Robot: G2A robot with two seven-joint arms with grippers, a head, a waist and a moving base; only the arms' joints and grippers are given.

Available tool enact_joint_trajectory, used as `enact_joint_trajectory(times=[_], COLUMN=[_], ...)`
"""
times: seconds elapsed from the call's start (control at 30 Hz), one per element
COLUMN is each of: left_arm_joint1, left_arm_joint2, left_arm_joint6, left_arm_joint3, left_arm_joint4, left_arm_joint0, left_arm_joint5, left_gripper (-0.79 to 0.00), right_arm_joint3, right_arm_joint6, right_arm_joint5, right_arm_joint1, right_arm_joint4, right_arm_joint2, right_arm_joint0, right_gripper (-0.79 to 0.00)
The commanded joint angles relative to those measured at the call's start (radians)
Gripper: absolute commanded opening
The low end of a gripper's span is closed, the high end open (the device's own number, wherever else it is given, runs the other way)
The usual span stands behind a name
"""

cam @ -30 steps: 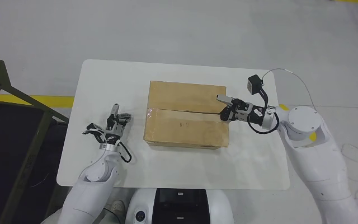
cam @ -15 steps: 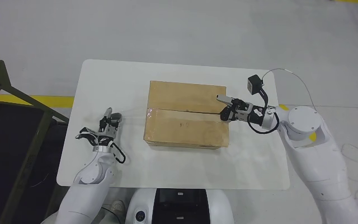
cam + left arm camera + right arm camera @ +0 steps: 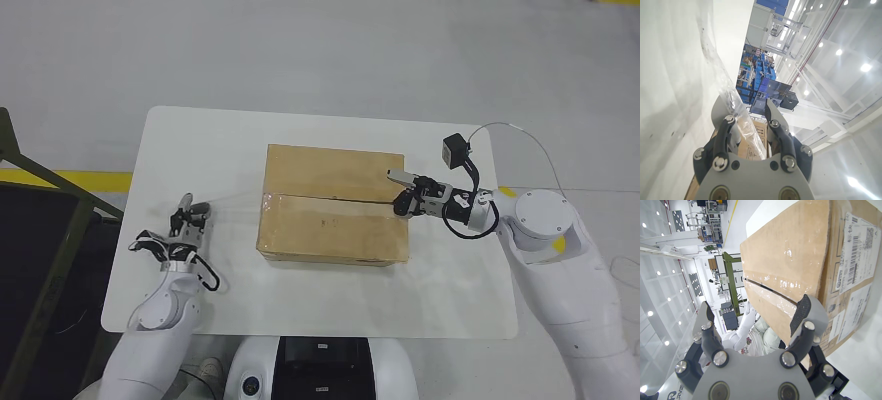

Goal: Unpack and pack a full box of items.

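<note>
Cardboard box sits mid-desk. Both top flaps are down, and the contents are hidden. The seam between the flaps is slightly gapped.

The box's long axis runs left–right across the desk, and the seam follows it. The right-hand end face carries printed labels.

Right gripper is at the box's right end, level with the seam. Its jaws are spread wide. One finger is close against the top edge of that end, just by the seam; I cannot tell if it touches. The other finger is out in the air, off the cardboard.

Left gripper is low over the desk on the box's left, well apart from it and pointing towards the desk's far edge. A strip of clear tape runs between its jaws. The strip lies along one finger's inner face and shows from above as a thin line across to the box's left end. The jaws show a narrow gap and are not pressed together. I cannot tell whether the tape is pinched or only clinging.

Desk surface shows on all four sides of the box. It is widest on the left and narrower at the front and far edges.
</note>
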Motion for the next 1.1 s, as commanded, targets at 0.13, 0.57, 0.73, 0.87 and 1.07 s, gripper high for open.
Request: enact_joint_trajectory(times=[0.13, 0.57, 0.73, 0.87, 1.07], left_arm_joint1=[-0.005, -0.017, -0.022, -0.025, -0.028], left_arm_joint2=[-0.02, -0.052, -0.063, -0.075, -0.093], left_arm_joint6=[0.001, -0.008, -0.014, -0.035, -0.056], left_arm_joint3=[0.008, 0.01, -0.007, -0.053, -0.17], left_arm_joint4=[-0.002, -0.019, -0.033, -0.034, 0.0], left_arm_joint0=[-0.001, 0.003, 0.012, 0.032, 0.072], left_arm_joint5=[0.015, 0.028, 0.016, -0.007, -0.025], left_gripper=[-0.508, -0.785, -0.785, -0.785, -0.785], right_arm_joint3=[0.0, 0.0, 0.0, 0.0, 0.0], right_arm_joint6=[0.0, 0.0, 0.0, 0.0, 0.0], right_arm_joint5=[0.0, 0.0, 0.0, 0.0, 0.0], right_arm_joint1=[0.0, 0.0, 0.0, 0.0, 0.0], right_arm_joint4=[0.0, 0.0, 0.0, 0.0, 0.0], right_arm_joint2=[0.0, 0.0, 0.0, 0.0, 0.0], right_arm_joint0=[0.0, 0.0, 0.0, 0.0, 0.0], right_gripper=[0.0, 0.0, 0.0, 0.0, 0.0])
